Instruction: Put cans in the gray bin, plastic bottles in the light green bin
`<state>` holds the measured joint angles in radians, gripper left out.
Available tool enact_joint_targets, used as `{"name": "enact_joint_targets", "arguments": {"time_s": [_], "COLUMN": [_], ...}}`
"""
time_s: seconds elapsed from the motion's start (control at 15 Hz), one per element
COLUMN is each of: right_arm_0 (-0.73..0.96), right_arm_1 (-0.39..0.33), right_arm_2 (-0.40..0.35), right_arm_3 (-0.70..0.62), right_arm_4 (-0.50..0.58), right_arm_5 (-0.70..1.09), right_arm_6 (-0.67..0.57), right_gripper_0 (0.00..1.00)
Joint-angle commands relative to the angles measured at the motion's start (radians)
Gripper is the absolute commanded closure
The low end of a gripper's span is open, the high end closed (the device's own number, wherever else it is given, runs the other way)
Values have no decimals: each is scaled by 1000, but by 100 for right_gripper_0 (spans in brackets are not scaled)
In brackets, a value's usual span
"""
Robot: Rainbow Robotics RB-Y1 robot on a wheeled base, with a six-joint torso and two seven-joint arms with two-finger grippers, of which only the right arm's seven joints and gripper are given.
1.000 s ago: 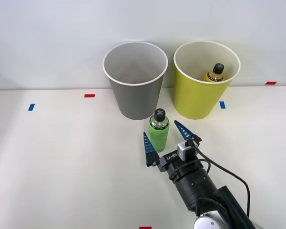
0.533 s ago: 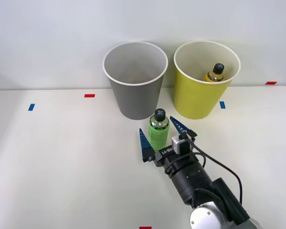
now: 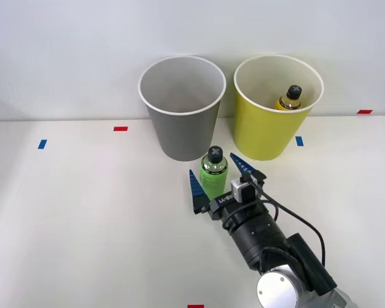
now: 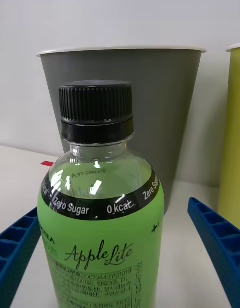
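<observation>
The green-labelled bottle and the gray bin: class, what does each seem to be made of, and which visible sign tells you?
The green-labelled bottle: probably clear glossy plastic, since its shoulder is see-through with bright highlights; its ridged black cap looks like matte plastic. The gray bin: a matte, even surface with a thin white rim suggests plastic or coated paperboard; the look leaves that open.

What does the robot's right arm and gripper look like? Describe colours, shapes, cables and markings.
The right gripper has two blue, ribbed, wedge-shaped jaws on a black cylindrical wrist with small white lettering. A small white-grey block sits at the base, and a thin black cable loops back along the arm to a silvery round joint cap.
</observation>
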<state>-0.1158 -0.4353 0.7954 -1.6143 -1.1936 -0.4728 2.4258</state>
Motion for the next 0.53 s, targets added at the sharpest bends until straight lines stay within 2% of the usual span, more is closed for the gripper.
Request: {"name": "enact_joint_targets", "arguments": {"time_s": [0.07,0.13,0.2,0.53], "right_arm_0": [1,2,2,38], "right_arm_1": [0,1,3,4], "right_arm_2": [-1,-1,-1,-13], "right_arm_3": [1,-1,1,-1], "right_arm_4": [0,0,0,35], "right_arm_5": [0,0,0,-24], "right_arm_6": [7,7,7,6], "right_gripper_0": [75,82,84,87]}}
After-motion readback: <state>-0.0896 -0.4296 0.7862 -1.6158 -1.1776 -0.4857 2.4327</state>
